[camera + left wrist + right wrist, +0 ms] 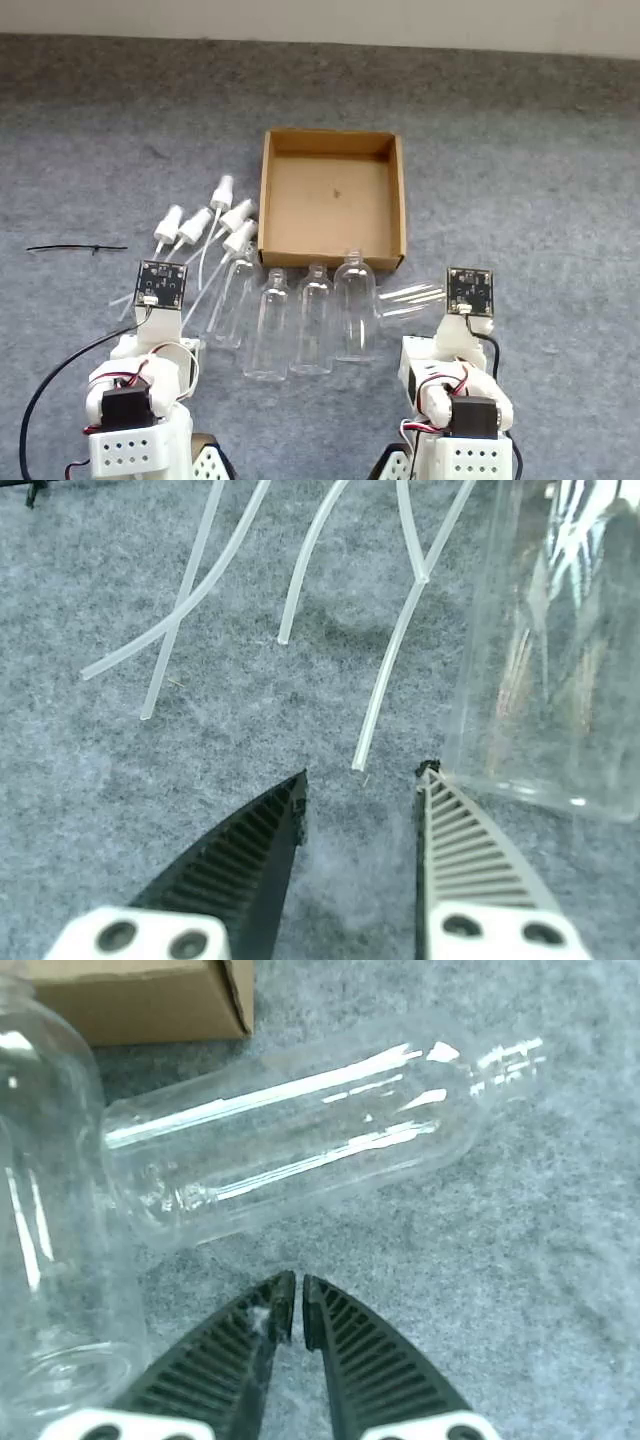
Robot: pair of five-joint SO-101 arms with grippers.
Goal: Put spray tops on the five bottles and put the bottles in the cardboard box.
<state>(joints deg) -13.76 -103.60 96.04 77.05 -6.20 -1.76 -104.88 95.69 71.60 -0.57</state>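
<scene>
Several clear plastic bottles [312, 318] lie side by side in front of the open cardboard box [283, 143], none with a top on. One more bottle [410, 298] lies crosswise to their right. Several white spray tops [220, 215] with long thin tubes lie left of the box. My left gripper [364, 785] is open just above the carpet, at the tube ends [385, 685], with a bottle's base [560, 650] beside it. My right gripper [297, 1295] is shut and holds nothing, just short of the crosswise bottle [320, 1130].
A grey carpet covers the table. A black cable tie [75, 248] lies at the far left. The left arm [150, 345] and right arm [455, 380] stand at the near edge. A box corner [150, 1000] and a lying bottle [50, 1240] are to the left of the right gripper.
</scene>
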